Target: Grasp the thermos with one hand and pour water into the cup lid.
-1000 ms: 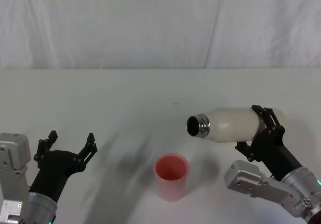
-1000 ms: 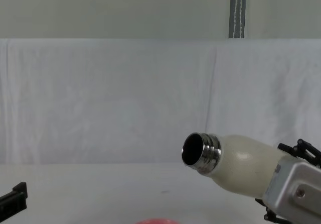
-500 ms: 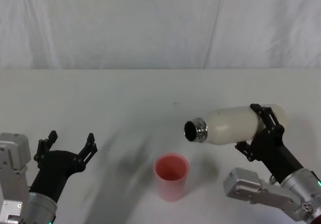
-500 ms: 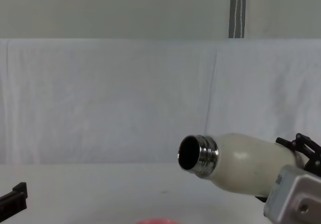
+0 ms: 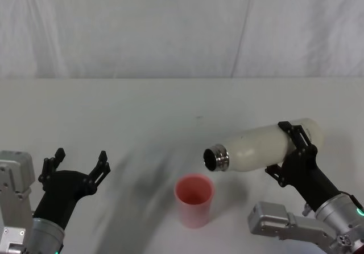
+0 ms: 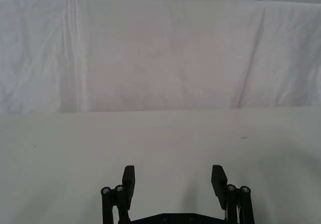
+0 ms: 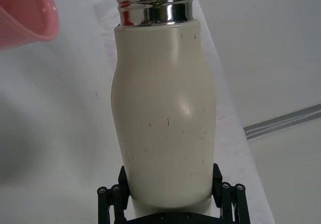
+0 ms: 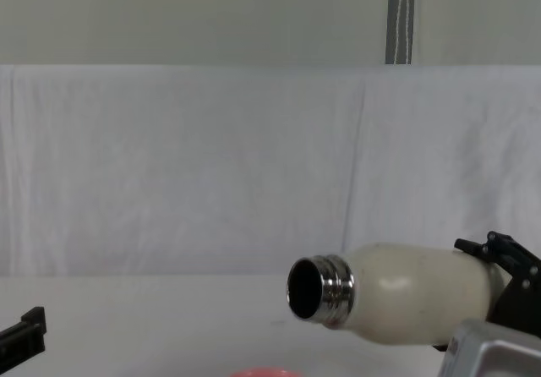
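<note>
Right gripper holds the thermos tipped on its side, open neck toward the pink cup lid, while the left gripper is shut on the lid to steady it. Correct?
Not quite. The head view shows the left gripper open and apart from the cup lid. The rest holds: the right gripper holds the thermos tipped, neck toward the lid.

Head camera high, looking down, chest camera low, level, both sharing the thermos (image 5: 259, 147), wrist cameras close
</note>
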